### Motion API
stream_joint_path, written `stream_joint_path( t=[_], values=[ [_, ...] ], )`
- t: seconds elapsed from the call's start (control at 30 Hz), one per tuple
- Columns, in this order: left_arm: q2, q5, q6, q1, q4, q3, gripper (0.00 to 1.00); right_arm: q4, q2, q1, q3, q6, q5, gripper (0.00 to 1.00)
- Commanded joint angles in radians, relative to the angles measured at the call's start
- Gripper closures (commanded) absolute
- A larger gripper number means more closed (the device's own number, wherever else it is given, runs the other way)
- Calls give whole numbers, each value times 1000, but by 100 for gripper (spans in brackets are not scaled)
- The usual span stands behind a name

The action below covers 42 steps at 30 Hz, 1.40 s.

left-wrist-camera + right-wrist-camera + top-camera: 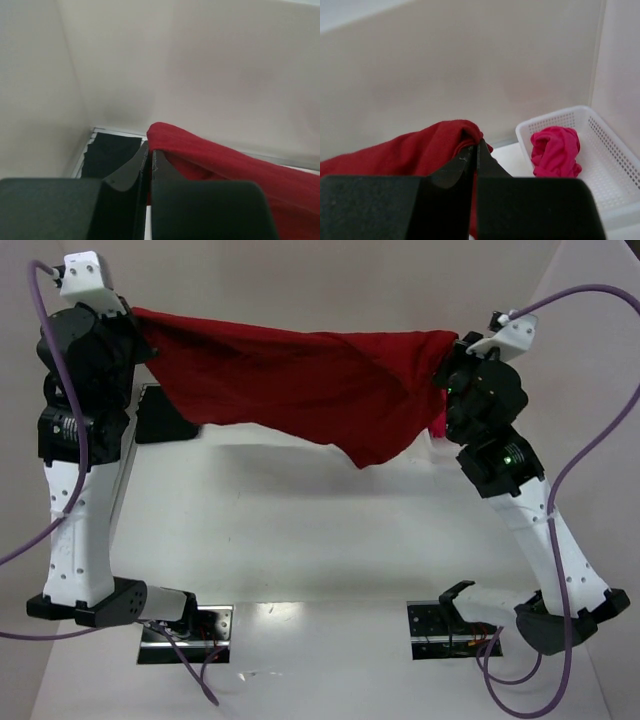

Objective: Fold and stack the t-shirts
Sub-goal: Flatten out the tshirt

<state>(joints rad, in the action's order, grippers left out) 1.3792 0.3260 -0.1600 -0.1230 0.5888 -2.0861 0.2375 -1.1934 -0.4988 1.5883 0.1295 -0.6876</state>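
Note:
The dark crimson t-shirt [300, 380] hangs stretched in the air between my two arms, sagging lowest toward the right. My left gripper [140, 325] is shut on its left end; the wrist view shows the cloth [225, 165] pinched at the tips of that gripper [150, 150]. My right gripper [445, 365] is shut on the right end, red cloth [410, 150] bunched at its tips [476, 144]. A black t-shirt [165, 420] lies flat on the table at the far left, seen under the left gripper as well [110, 152]. A magenta-pink t-shirt [555, 152] sits crumpled in a basket.
The white lattice basket [615, 160] stands at the far right against the back wall, mostly hidden behind the right arm in the top view. White walls close the back and both sides. The white table [320, 540] spreads below the hanging shirt.

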Motion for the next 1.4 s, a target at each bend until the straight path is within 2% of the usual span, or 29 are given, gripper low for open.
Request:
stream_joint_path(
  t=[0.0,0.23,0.3,0.47,0.57,0.7,0.83,1.03,1.37],
  values=[
    [-25,142,16,2,42,9,100,-102,61,0,18,-18,-72,99],
    [-100,185,28,2,31,24,100,-112,152,0,7,-18,-144,99],
    [-114,197,43,2,31,46,100,-121,172,0,7,-66,-156,99],
    [-124,265,68,2,22,80,100,-121,161,0,7,-105,-214,99],
    [-134,300,68,2,13,103,100,-182,187,0,-46,-105,-270,99],
    [-152,263,33,2,22,103,100,-97,224,0,-38,2,-207,99],
    [-174,272,42,2,31,135,100,-83,247,0,-70,-13,-159,99],
    [-221,303,42,2,40,169,100,39,264,0,-61,42,-81,99],
    [-408,340,43,2,95,241,100,252,396,0,-39,120,5,99]
  ],
)
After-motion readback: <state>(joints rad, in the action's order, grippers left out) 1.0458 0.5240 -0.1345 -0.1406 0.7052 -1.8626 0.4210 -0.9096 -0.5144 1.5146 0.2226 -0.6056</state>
